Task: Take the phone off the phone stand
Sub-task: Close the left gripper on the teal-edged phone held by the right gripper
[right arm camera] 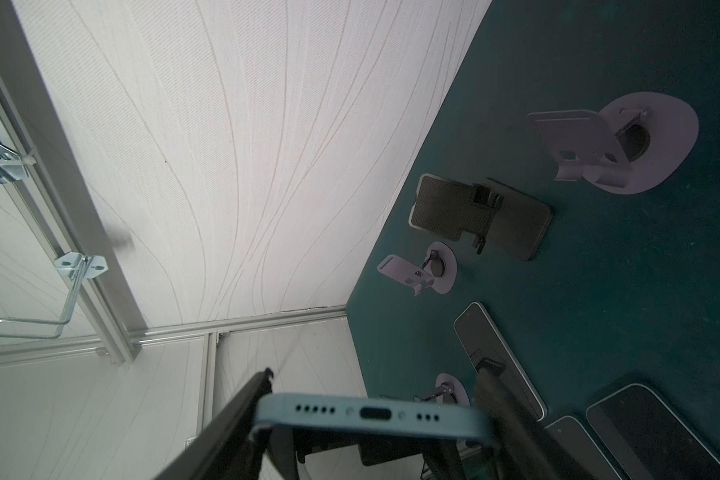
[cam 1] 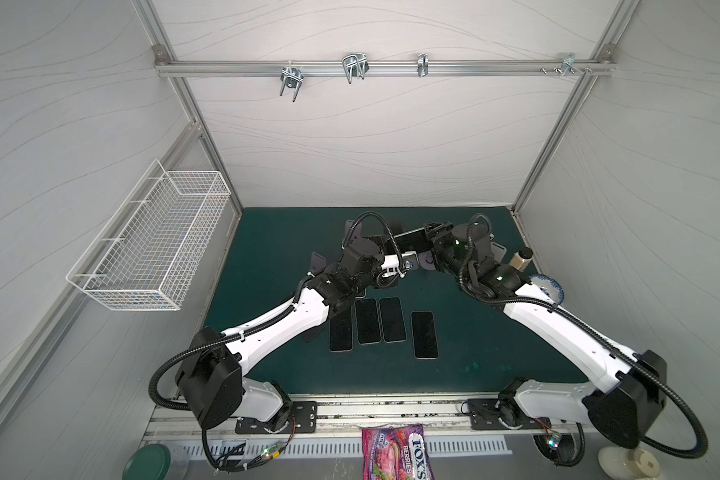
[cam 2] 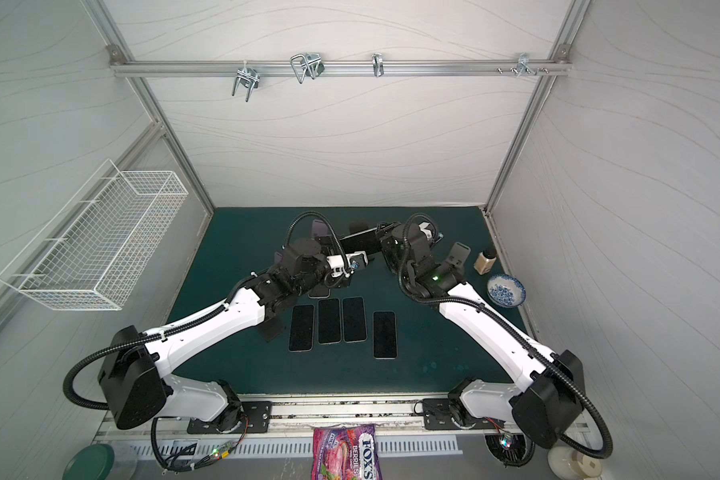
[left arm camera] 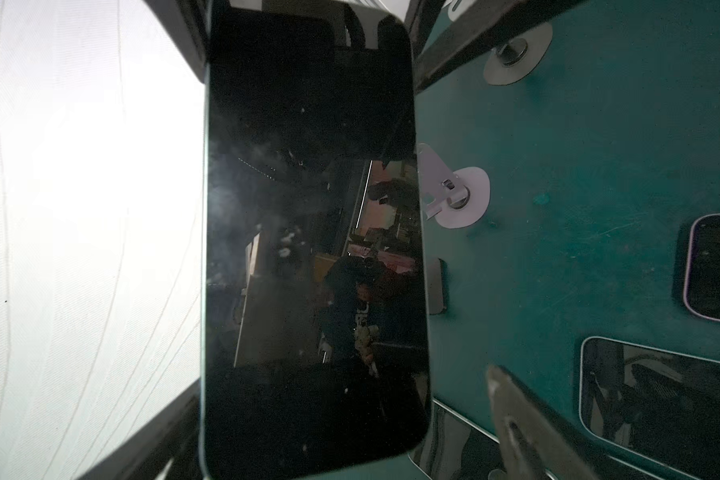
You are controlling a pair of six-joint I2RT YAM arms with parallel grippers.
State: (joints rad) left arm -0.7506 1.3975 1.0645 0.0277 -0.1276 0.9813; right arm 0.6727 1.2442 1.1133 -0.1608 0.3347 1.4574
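Note:
A blue phone (right arm camera: 371, 415) hangs in the air over the back of the green mat, seen in both top views (cam 1: 408, 240) (cam 2: 356, 243). My right gripper (right arm camera: 371, 417) is shut on its sides near the port end, one finger (right arm camera: 242, 407) on each side. The dark screen (left arm camera: 312, 249) fills the left wrist view. My left gripper (left arm camera: 344, 386) stands open around the phone's other end, its finger (left arm camera: 528, 424) apart from the phone. Empty phone stands sit on the mat: a purple one (left arm camera: 454, 195) (right arm camera: 624, 145), a black one (right arm camera: 479, 216) and a small purple one (right arm camera: 425, 270).
Several phones (cam 1: 367, 320) lie flat, screen up, in a row mid-mat. A bottle (cam 1: 520, 259) and a blue-and-white bowl (cam 1: 551, 286) stand at the right edge. A wire basket (cam 1: 150, 241) hangs on the left wall. A candy bag (cam 1: 395, 453) lies at the front.

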